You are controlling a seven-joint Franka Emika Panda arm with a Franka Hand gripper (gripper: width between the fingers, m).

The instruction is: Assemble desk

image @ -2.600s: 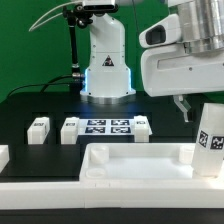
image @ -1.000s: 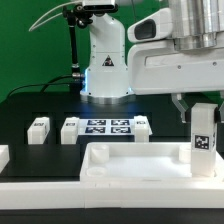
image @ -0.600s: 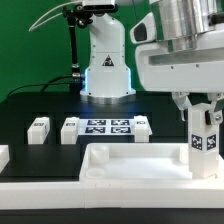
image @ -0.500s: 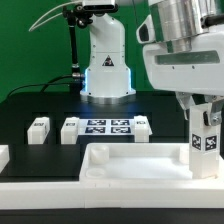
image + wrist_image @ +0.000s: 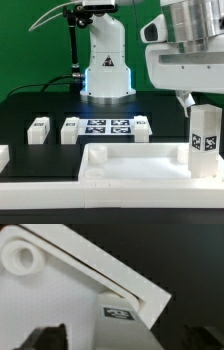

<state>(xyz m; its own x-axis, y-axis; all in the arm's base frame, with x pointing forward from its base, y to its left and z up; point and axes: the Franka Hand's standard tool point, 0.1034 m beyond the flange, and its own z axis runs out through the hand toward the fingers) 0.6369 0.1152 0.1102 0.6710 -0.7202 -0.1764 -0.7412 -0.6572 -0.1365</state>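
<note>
Wrist view: end effector (image 5: 125, 338) is open. Both dark fingers (image 5: 47, 336) stand well apart, w/ a clear gap each side of the upright leg (image 5: 205, 140) btwn them, so nothing is clamped. In the exterior view the end effector hangs over that leg's top, at abt 2 o'clock of the pic.

Desk top (image 5: 130, 166) lies flat on the black bench (image 5: 35, 105) at 6 o'clock, rim up. The upright leg stands at its 3 o'clock end, tag facing the cam. Can't tell how deep it sits in the corner. The wrist view shows a round socket (image 5: 22, 259) in the desk top near the leg.

Three loose legs (image 5: 38, 127) sit on the bench behind the desk top: two at 9 o'clock of the marker board (image 5: 105, 127), one just beside its 3 o'clock edge. Robot base (image 5: 105, 65) is at 12 o'clock.
</note>
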